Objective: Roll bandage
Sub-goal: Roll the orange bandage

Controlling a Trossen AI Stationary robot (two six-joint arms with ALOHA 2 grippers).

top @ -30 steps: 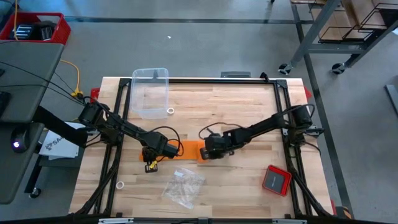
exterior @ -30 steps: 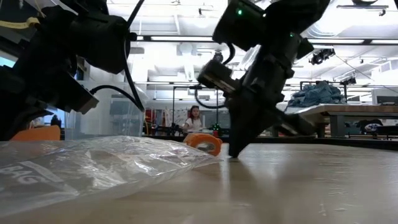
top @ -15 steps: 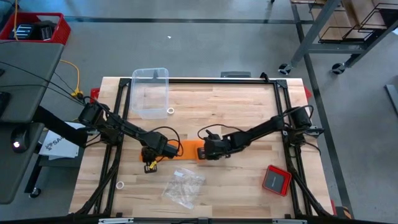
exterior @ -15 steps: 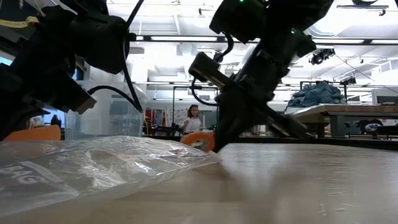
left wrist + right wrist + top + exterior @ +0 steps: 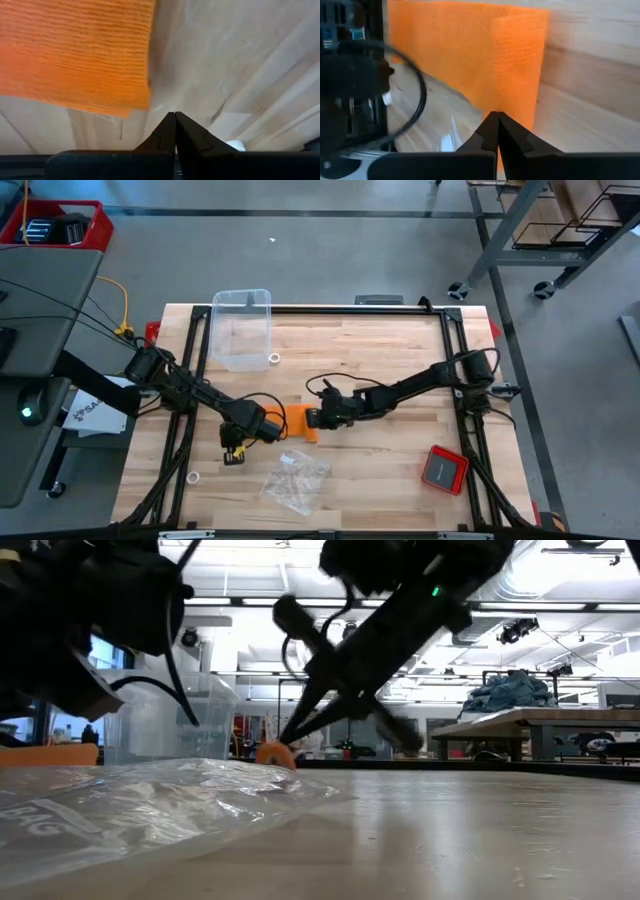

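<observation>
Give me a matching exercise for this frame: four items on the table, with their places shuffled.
Things:
1. bandage
2. clear plastic tub
3. red square device
4. plastic bag

Places:
A. far edge of the table, on the left arm's side
B. near corner on the right arm's side
C. mid-table, between the left gripper and the right gripper
D. near edge, just in front of the bandage

Pairs: 1-C, 2-A, 3-B, 4-D
</observation>
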